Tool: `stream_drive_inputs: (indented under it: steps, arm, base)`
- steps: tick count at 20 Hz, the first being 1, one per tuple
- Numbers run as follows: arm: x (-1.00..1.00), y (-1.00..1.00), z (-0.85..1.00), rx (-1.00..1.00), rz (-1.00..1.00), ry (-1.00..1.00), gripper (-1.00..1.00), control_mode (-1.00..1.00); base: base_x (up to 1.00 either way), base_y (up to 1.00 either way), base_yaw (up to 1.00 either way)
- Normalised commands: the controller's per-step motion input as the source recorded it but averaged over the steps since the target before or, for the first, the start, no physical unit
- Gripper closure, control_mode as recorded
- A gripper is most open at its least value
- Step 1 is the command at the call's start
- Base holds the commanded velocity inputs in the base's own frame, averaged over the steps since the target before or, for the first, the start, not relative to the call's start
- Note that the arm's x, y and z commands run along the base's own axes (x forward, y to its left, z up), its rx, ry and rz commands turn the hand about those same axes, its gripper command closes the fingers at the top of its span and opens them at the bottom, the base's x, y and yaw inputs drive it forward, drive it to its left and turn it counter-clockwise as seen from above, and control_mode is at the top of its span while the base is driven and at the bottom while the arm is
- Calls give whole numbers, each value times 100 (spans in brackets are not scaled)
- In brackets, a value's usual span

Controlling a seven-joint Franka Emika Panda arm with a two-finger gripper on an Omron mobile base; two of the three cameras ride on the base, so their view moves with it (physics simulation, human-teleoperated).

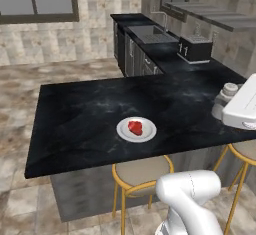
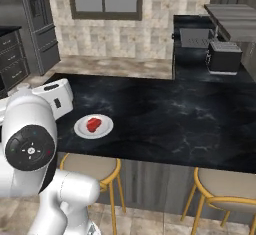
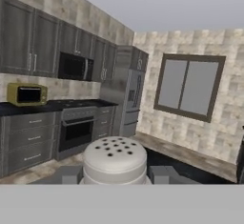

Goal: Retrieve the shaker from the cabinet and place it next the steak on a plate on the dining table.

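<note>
The whitish shaker (image 3: pixel 114 158) with its holed cap sits between my two fingertips, and the gripper (image 3: pixel 116 175) is shut on it. In the left base view the shaker (image 1: pixel 230 90) hangs in my gripper (image 1: pixel 223 99) above the right end of the black dining table (image 1: pixel 85 114), well right of the plate (image 1: pixel 124 132). A red steak (image 1: pixel 135 127) lies on that white plate. From the other side, the plate (image 2: pixel 81 131) and steak (image 2: pixel 93 124) rest near the front edge of the table (image 2: pixel 175 114). The grey cabinet with its shelf (image 1: pixel 212 14) hangs at the upper right.
Stools with tan seats (image 1: pixel 142 171) (image 2: pixel 225 186) stand along the table's near side. Behind it runs a counter with a sink (image 1: pixel 150 31) and a black toaster (image 1: pixel 195 49). The hand view looks across to a yellow microwave (image 3: pixel 27 94), an oven (image 3: pixel 76 130) and a fridge (image 3: pixel 128 99).
</note>
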Motion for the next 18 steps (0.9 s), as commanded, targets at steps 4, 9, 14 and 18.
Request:
stream_drive_inputs:
  steps: [4,9,14,18]
  arm:
    - [0,0,0,0,0,0,100,100]
    - [0,0,0,0,0,0,100,100]
    - [0,0,0,0,0,0,100,100]
    - [0,0,0,0,0,0,100,100]
  base:
    - [100,13,0]
    - [88,11,2]
    - [55,0,27]
    - [50,0,15]
